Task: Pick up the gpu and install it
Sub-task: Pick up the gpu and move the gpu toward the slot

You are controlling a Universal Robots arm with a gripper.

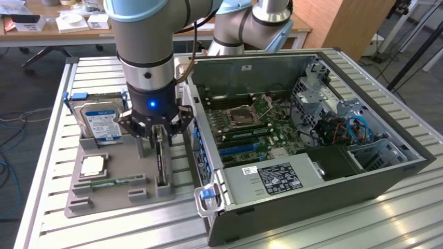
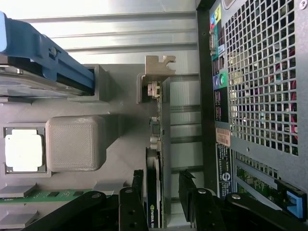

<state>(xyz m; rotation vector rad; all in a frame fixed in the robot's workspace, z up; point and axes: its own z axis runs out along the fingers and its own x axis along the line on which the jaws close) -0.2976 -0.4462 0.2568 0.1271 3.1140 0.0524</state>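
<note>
The end effector [image 1: 161,136] [image 2: 162,182] stood open, its black fingers [image 2: 138,192] lowered on either side of the gpu [image 1: 162,165] [image 2: 157,144] without clamping it; a gap showed between the card and one finger. The gpu stood on its edge in a slot of the grey holder [image 1: 114,155] [image 2: 120,130], its silver bracket [image 2: 158,67] at the far end from the fingers. In the same holder, towards the exterior view's left, sat a hard drive [image 1: 100,122] [image 2: 33,72], a processor chip [image 1: 92,166] [image 2: 24,150] and a green memory stick [image 1: 111,182] [image 2: 43,195]. Just beside the holder, on the exterior view's right, the computer case [image 1: 312,171] [image 2: 260,96] lay open on the slatted bench [image 1: 90,72], its motherboard [image 1: 249,122] exposed.
</note>
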